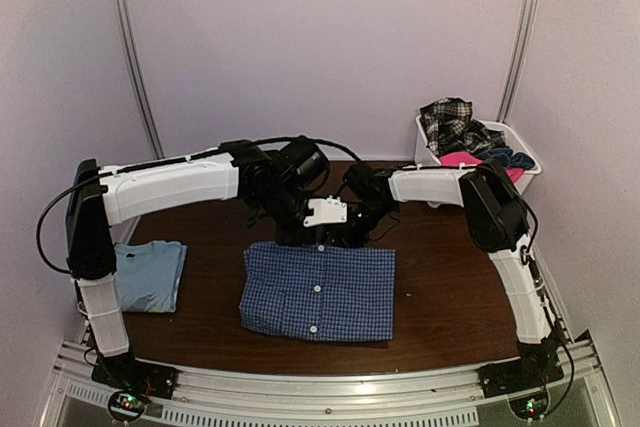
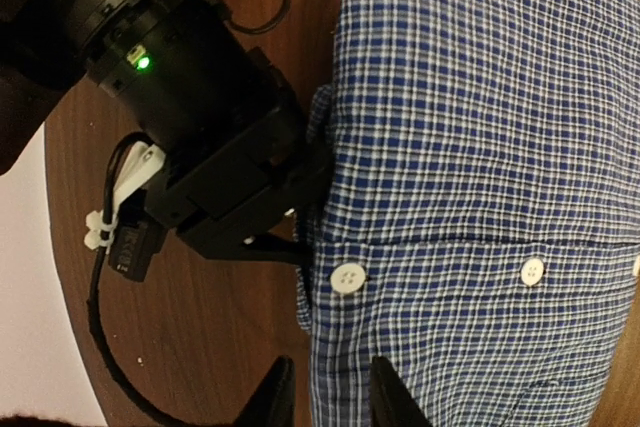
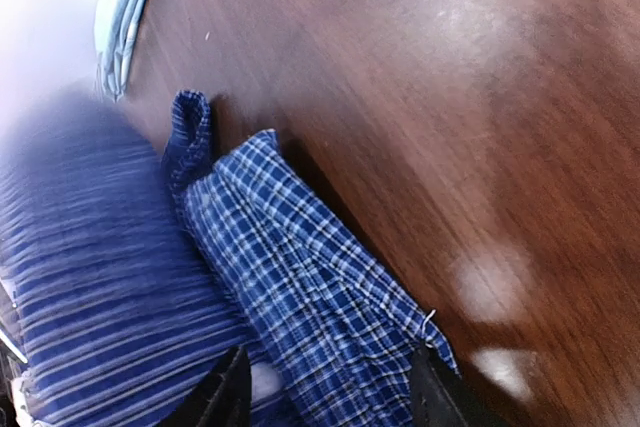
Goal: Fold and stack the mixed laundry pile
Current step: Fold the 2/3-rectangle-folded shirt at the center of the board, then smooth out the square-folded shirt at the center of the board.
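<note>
Our blue checked shirt (image 1: 318,292) lies folded mid-table (image 1: 440,292). The left gripper (image 2: 330,402) stands narrowly parted astride its edge. The right gripper (image 3: 330,392) straddles a blurred fold, fingertips cut off; we cannot tell whether it grips.

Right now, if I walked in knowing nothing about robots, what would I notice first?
The blue checked shirt lying buttons-up in the middle of the dark table, with the left arm and right arm bending in to meet over its far edge. After that, the light blue T-shirt folded at the left edge, and the white basket of mixed clothes at the far right corner.
</note>
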